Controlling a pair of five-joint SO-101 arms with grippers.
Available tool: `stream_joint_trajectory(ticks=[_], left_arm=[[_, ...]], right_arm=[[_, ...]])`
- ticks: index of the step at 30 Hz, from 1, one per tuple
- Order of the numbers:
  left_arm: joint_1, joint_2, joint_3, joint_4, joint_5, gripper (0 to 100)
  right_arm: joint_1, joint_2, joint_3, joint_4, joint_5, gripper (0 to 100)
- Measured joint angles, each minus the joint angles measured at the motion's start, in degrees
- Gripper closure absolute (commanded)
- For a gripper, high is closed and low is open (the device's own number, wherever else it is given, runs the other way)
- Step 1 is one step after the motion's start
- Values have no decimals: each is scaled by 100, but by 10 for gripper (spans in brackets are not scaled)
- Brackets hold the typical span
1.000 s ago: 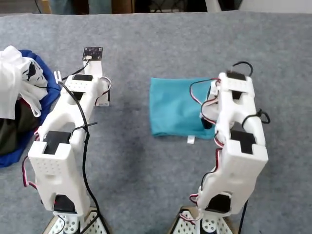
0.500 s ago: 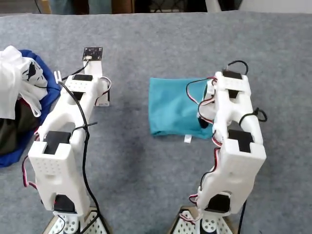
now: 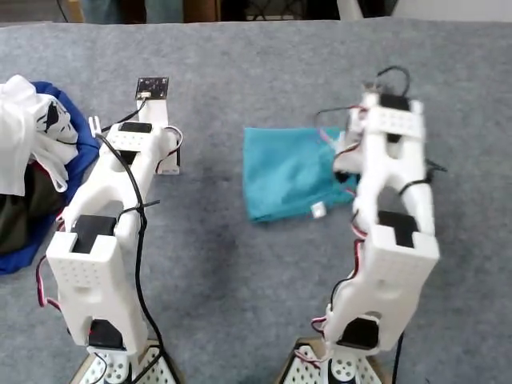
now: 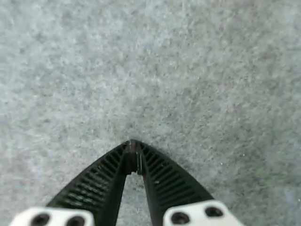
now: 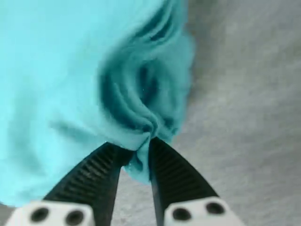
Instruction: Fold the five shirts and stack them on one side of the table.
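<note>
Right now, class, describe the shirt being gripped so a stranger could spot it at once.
On the grey table, find the right gripper pinching cloth. That folded shirt is plain teal and lies alone, unlike the white, blue and dark pile at the left edge.

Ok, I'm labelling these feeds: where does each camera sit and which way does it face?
High view: fixed overhead, looking down at the table; left arm, right arm, teal shirt, shirt pile.
Left wrist view: on left arm, facing bare table past its shut left claw.
Right wrist view: on right arm, facing its right claw pinching the teal shirt.
Shared: the teal shirt, in high and right wrist views.
</note>
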Motion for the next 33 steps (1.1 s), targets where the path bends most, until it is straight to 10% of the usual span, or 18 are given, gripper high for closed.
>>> stream_joint_trajectory(ticks=[11, 33], left_arm=[[0, 0, 0, 0, 0, 971], [501, -26, -1855, 1284, 53, 970]], right_arm=[[949, 519, -905, 308, 1257, 982], [-1301, 527, -1389, 835, 264, 983]])
